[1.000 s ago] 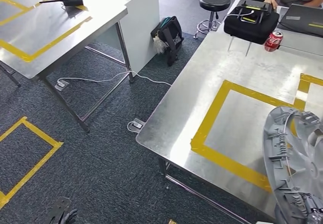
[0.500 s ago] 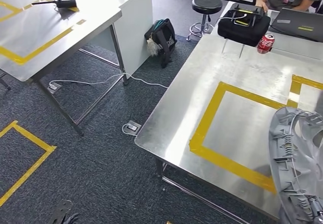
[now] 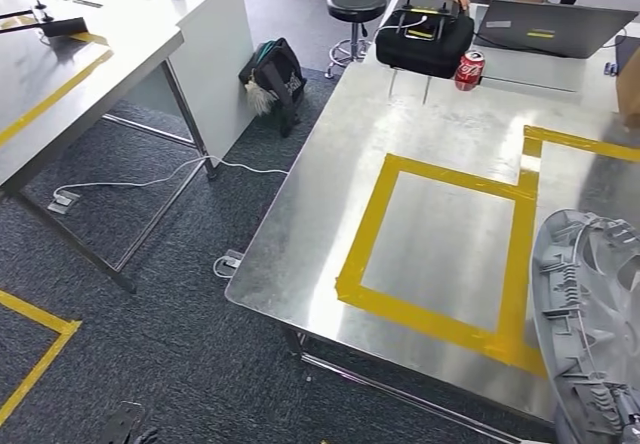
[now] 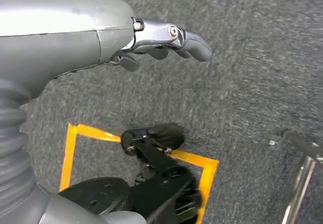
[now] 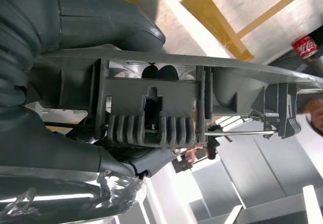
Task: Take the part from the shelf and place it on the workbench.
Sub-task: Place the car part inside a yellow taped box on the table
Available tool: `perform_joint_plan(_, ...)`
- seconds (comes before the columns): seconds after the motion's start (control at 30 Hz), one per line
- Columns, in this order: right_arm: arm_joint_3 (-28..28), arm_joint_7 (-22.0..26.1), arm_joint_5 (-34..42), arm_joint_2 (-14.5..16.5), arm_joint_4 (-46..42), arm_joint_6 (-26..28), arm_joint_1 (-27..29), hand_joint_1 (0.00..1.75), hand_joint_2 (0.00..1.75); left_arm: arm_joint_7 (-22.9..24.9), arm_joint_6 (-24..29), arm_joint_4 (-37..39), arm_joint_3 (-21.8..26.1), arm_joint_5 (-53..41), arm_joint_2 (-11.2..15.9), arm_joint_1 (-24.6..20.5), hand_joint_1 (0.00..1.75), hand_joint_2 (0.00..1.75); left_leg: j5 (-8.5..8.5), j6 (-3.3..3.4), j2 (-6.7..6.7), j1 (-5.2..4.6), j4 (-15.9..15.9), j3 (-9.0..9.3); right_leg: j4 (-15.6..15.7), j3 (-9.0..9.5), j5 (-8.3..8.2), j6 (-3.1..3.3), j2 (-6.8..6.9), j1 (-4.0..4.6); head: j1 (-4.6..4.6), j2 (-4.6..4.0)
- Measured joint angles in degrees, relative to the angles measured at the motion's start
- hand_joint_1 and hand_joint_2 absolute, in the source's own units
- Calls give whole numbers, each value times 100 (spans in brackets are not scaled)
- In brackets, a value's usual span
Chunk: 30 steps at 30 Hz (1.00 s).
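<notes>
Nearby, steel workbench (image 3: 453,144) with a yellow tape square (image 3: 445,254), far edge cut off past a laptop (image 3: 555,29), black case (image 3: 423,36) and red can (image 3: 471,68). Lower right, grey ribbed plastic part (image 3: 585,314), half out of frame, raised over the bench's near edge, clamped edge-on in right hand (image 5: 114,32), fingers mostly hidden behind it. Low over carpet (image 4: 247,82), left hand (image 4: 167,40) hanging empty, fingers straight and close together.
</notes>
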<state>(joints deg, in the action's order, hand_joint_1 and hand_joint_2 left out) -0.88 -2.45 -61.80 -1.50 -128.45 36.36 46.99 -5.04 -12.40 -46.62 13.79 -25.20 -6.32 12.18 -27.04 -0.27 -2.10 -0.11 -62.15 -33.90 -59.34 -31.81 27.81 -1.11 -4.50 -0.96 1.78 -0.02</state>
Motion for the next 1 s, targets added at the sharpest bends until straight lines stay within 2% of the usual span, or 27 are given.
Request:
perform_joint_plan(0.03,10,16,6,13,-4,-8,-2,175,175,4,-10,-25,20,-8,-5,5,0,175,84,11,-101,4,271,109,-3,-17,2,-23,-57,-1,2,0)
perform_joint_plan(0.07,19,27,11,27,-7,-14,-2,175,175,10,-19,-45,36,-17,-11,9,0,175,96,16,-171,4,422,168,3,-38,-1,-57,-113,-7,3,0)
perform_joint_plan(0.13,40,50,23,53,-10,-25,7,175,175,19,-32,-85,60,-34,-31,12,0,175,75,16,-108,3,519,208,41,-92,-21,-143,-215,-25,3,0)
perform_joint_plan(0.17,50,59,33,67,-10,-33,14,175,175,20,-37,-108,71,-40,-46,13,0,175,89,35,-57,7,551,222,33,-110,-9,-179,-173,-27,8,0)
perform_joint_plan(0.2,63,74,48,74,-11,-51,13,175,175,21,-46,-128,83,-47,-60,16,0,175,99,63,0,15,582,239,-54,-162,61,-204,-63,-18,18,0)
perform_joint_plan(0.23,80,95,67,79,-11,-76,0,175,175,22,-57,-145,99,-58,-74,23,0,175,103,91,65,20,609,255,-265,-251,198,-220,82,-7,31,0)
perform_joint_plan(0.27,102,125,97,85,-11,-111,-16,175,175,25,-73,-160,121,-75,-80,37,0,175,96,114,129,12,613,267,-592,-405,386,-231,241,2,40,0)
perform_joint_plan(0.3,128,157,146,93,-11,-162,-35,175,175,28,-96,-174,146,-96,-87,54,0,175,83,135,198,0,612,274,-983,-593,583,-244,333,6,46,0)
perform_joint_plan(0.33,158,183,209,103,-10,-218,-47,175,175,33,-116,-185,173,-124,-95,70,0,175,73,147,267,-12,611,284,-1320,-755,717,-256,373,7,45,0)
perform_joint_plan(0.37,196,203,313,113,-10,-306,-50,175,175,39,-137,-197,204,-153,-107,83,0,175,61,151,318,-23,609,297,-1500,-840,748,-264,393,8,43,0)
perform_joint_plan(0.4,245,212,442,122,-9,-419,-50,175,175,48,-154,-208,236,-191,-122,89,0,175,48,149,358,-31,608,315,-1456,-809,663,-266,404,9,44,0)
perform_joint_plan(0.43,311,215,596,130,-9,-589,-49,175,175,60,-167,-222,268,-239,-143,91,0,175,33,142,386,-35,607,342,-1184,-658,487,-260,415,10,43,0)
perform_joint_plan(0.5,531,247,861,174,-13,-1130,-66,175,175,89,-197,-270,358,-382,-193,88,0,175,-7,109,424,-52,595,399,-381,-209,132,-223,466,22,44,0)
perform_joint_plan(0.53,701,286,947,221,-25,-1458,-86,175,175,100,-217,-297,418,-460,-220,86,0,175,-24,90,435,-63,584,416,-90,-51,37,-197,488,29,39,0)
perform_joint_plan(0.57,893,345,1005,281,-46,-1763,-115,175,175,105,-237,-324,483,-532,-245,85,0,175,-45,89,440,-76,569,423,65,40,1,-183,506,35,37,0)
perform_joint_plan(0.63,1328,519,1125,440,-107,-2282,-208,175,175,91,-282,-363,616,-640,-286,86,0,175,-44,142,440,-86,551,420,105,71,-9,-177,504,38,30,0)
perform_joint_plan(0.73,1971,791,1231,740,-196,-2811,-404,175,175,39,-350,-399,786,-735,-346,84,0,175,-15,206,433,-110,582,416,163,92,-54,-222,510,11,25,0)
perform_joint_plan(0.83,2445,930,1140,991,-260,-3078,-540,175,175,-2,-364,-443,893,-791,-407,72,0,175,148,260,434,-71,965,593,212,99,-50,-256,501,23,37,0)
perform_joint_plan(0.87,2577,962,1110,1068,-268,-3141,-576,175,175,-9,-365,-452,925,-805,-428,64,0,175,209,256,435,-41,1094,663,54,17,42,-267,487,28,49,0)
perform_joint_plan(0.9,2697,989,1098,1137,-267,-3191,-603,175,175,-13,-366,-456,953,-816,-450,57,0,175,240,232,436,-22,1160,701,-234,-133,185,-282,472,15,59,0)
perform_joint_plan(0.97,2881,1035,1073,1248,-265,-3256,-649,175,175,-14,-373,-459,997,-832,-481,51,0,175,237,198,435,4,1177,717,-951,-506,481,-346,461,-25,62,0)
perform_joint_plan(1.0,2958,1077,1033,1295,-264,-3298,-677,175,175,-14,-380,-459,1009,-847,-499,51,0,175,219,168,435,19,1168,725,-1160,-624,513,-386,462,-49,61,0)
